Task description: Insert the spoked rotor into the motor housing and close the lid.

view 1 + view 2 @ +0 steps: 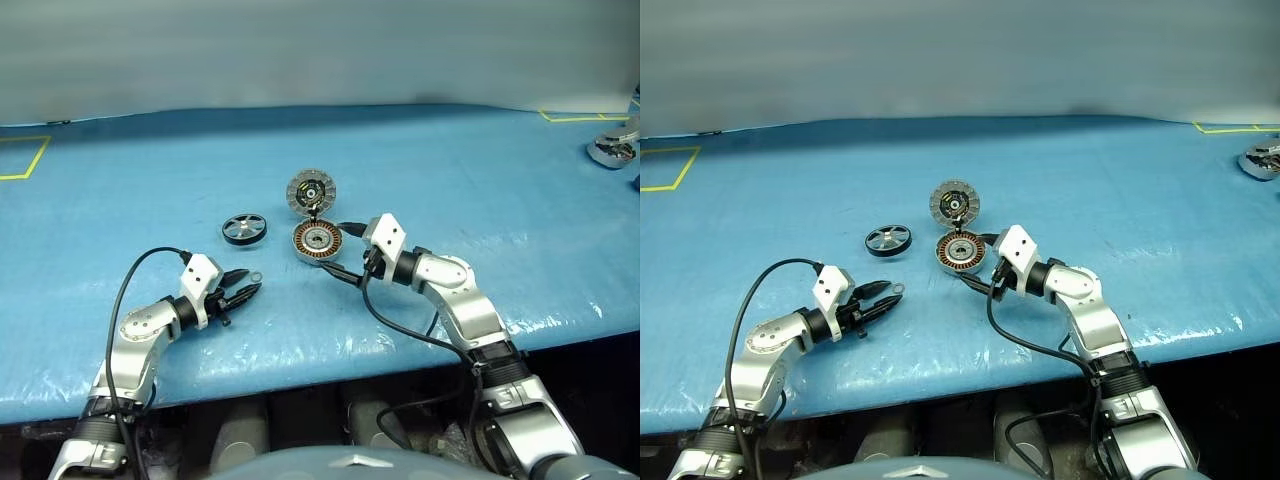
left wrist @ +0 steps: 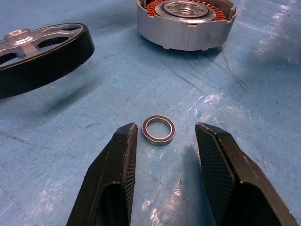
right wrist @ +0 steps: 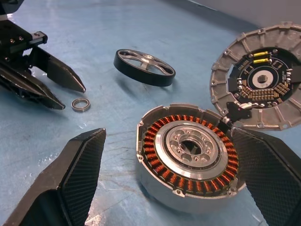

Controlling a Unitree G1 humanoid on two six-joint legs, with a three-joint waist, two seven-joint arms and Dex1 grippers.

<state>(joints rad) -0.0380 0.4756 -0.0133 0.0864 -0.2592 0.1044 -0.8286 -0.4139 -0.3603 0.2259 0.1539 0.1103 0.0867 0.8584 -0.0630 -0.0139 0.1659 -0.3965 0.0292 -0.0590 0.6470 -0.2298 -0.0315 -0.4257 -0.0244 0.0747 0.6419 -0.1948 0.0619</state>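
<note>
The right gripper stands wide open, one black finger on each side of the motor housing, with visible gaps, so it brackets the case without yet pressing it. The left gripper is partly open and holds nothing; its fingertips straddle a small metal ring lying flat on the blue table.

The housing sits open, copper windings and silver centre exposed, and nothing rests in it. The lid stands raised on its hinge at the far side, ribbed inner face turned toward the robot. The spoked rotor lies tilted on the table well to the left of the housing, nearer the left gripper than the right.

The step in hand looks like steadying the housing so the rotor can be brought in. To do it well, the right fingers should close squarely on the housing's outer wall, low enough to leave the rim free and clear of the hinge, so the case neither slides nor tips. The left gripper should take the rotor, not the ring at its tips; a grip across the black rim would hold the wheel level, ready to lower hub-first onto the silver centre.
</note>
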